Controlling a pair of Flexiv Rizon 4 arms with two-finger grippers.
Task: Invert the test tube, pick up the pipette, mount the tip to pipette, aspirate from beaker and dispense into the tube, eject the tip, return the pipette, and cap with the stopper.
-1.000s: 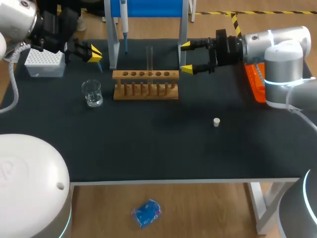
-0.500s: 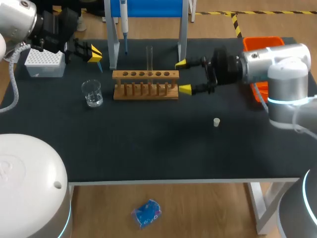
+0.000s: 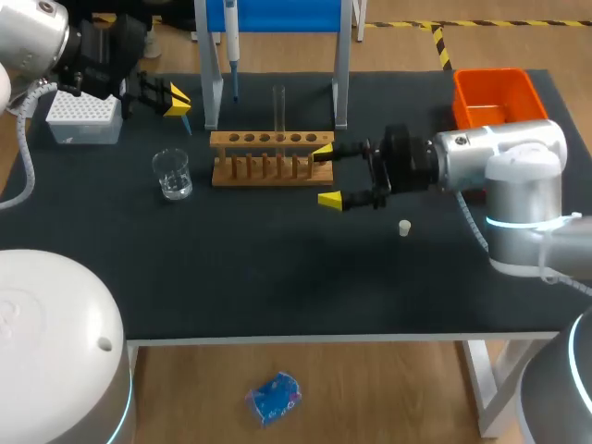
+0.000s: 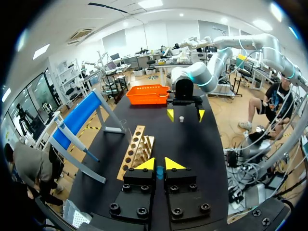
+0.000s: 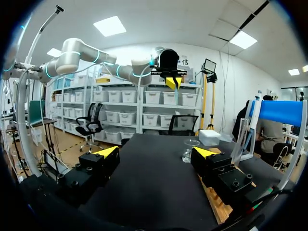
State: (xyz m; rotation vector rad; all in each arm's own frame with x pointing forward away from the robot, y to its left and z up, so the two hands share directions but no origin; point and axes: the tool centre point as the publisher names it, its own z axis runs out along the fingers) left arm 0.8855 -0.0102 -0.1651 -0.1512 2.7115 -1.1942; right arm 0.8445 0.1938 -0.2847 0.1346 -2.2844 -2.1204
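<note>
A clear test tube (image 3: 278,109) stands upright in the wooden rack (image 3: 271,159). The pipette (image 3: 231,42) hangs on the blue-topped stand (image 3: 277,14) behind the rack. My right gripper (image 3: 326,174) is wide open at the rack's right end, well above the table, with nothing between its fingers (image 5: 156,152). The white stopper (image 3: 404,228) lies under my right forearm, in front of it. My left gripper (image 3: 176,99) is at the back left beside the white tip box (image 3: 85,118), shut on a small blue pipette tip (image 4: 157,171). The glass beaker (image 3: 172,174) stands left of the rack.
An orange bin (image 3: 495,95) sits at the back right corner. The stand's metal legs (image 3: 340,88) rise just behind the rack. The black table's front half (image 3: 277,277) holds only the stopper.
My right arm has swung forward and left, from behind the rack's right end to beside it, uncovering the orange bin. Its gripper stayed open. My left arm has not moved.
</note>
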